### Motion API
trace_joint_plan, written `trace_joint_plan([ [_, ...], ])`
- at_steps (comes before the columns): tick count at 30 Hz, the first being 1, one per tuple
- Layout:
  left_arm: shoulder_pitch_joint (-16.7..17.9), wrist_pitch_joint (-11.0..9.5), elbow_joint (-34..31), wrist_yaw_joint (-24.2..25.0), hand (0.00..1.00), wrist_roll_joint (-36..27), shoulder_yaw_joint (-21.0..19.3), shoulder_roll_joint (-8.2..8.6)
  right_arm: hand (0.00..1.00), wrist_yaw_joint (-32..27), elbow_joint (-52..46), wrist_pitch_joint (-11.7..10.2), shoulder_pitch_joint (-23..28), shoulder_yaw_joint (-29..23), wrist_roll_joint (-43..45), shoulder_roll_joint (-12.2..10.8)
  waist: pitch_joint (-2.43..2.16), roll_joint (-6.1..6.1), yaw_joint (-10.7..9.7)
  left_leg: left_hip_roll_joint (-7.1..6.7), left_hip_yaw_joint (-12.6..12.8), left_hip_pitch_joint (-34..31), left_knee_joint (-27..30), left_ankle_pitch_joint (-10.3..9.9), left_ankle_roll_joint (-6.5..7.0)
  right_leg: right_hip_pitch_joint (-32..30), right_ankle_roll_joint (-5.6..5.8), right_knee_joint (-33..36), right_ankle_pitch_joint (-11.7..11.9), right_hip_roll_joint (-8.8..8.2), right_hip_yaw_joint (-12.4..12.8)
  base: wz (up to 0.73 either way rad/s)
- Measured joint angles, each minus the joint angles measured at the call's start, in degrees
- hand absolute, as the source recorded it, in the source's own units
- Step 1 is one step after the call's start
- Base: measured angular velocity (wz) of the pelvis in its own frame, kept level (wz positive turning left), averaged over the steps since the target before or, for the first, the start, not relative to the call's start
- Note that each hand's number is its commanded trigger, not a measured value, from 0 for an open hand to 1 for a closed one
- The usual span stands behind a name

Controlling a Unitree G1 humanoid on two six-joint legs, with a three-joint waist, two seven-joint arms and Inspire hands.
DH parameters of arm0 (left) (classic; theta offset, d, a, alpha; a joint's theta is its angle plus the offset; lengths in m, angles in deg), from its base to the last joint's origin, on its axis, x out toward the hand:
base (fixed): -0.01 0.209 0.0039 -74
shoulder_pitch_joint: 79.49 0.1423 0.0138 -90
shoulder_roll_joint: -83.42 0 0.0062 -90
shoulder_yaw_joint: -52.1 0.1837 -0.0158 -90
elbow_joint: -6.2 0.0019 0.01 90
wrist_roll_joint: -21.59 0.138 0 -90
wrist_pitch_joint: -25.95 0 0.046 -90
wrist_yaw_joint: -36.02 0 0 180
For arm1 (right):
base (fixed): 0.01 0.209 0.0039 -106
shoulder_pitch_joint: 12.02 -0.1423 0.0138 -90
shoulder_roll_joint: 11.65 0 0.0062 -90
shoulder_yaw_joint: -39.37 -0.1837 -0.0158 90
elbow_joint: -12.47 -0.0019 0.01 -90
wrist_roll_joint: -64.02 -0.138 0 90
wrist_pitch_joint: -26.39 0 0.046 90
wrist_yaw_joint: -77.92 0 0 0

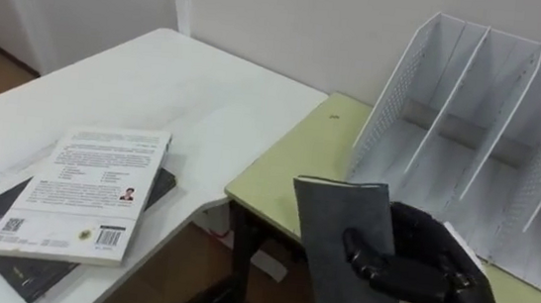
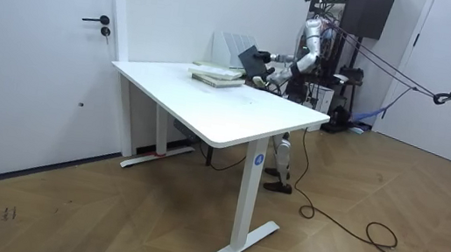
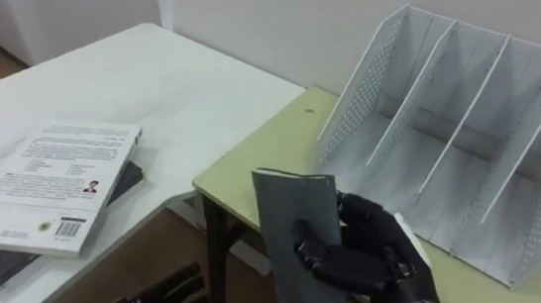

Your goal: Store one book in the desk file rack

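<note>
- Right hand (image 1: 423,271) nearest, fingers and thumb clamped round a grey book (image 1: 338,223)!
- Book is upright, over the green desk's (image 1: 283,173) near edge, short of the rack (image 1: 492,123).
- Rack stands on that desk by the wall.
- Left hand (image 3: 172,291) sits low at the bottom edge; it is open.
- White book (image 1: 87,194) lies on a black book (image 1: 25,275) on the white table (image 1: 168,82).

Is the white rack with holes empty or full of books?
Empty. The white perforated file rack shows only bare dividers in its slots; the dark grey book is outside, gripped by the right hand.
</note>
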Motion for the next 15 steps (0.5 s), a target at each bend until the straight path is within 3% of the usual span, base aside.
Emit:
trace_joint_plan([
  [4,0.1,-0.6,3.8,-0.5,0.00,2.1,0.1,1.31,1.00,-5.5,-4.6,-1.3,-1.0,0.0,6.5,-0.9,-0.04,0.04,-0.2,-0.01,0.6,-0.5,-0.2,0.0,0.00,-1.1,0.03,0.5,0.0,0.03,0.4,-0.09],
  [8,0.3,-0.9,6.8,-1.5,0.00,2.1,0.1,2.33,1.00,-12.1,-6.1,-4.8,-1.4,0.0,11.1,-2.0,-0.19,0.06,0.3,-0.04,0.9,-0.8,-0.2,0.0,0.01,-1.6,0.09,0.9,0.0,0.06,0.8,-0.04],
  [11,0.3,-0.9,11.0,-3.0,0.00,4.4,0.0,3.09,1.00,-17.0,-6.1,-4.8,-2.2,-0.2,16.4,-2.0,-0.24,0.08,0.2,0.00,0.9,-0.9,-0.5,0.0,0.00,-1.8,0.09,0.9,0.0,0.15,0.7,0.00],
  [15,1.5,-1.4,15.4,-4.0,0.00,4.8,0.0,4.55,1.00,-22.8,-6.2,-5.4,-3.4,-1.8,18.3,-2.0,-0.75,0.40,0.1,-0.01,1.0,-0.8,-0.6,0.0,0.00,-1.4,0.06,0.7,0.0,0.30,0.6,0.00],
])
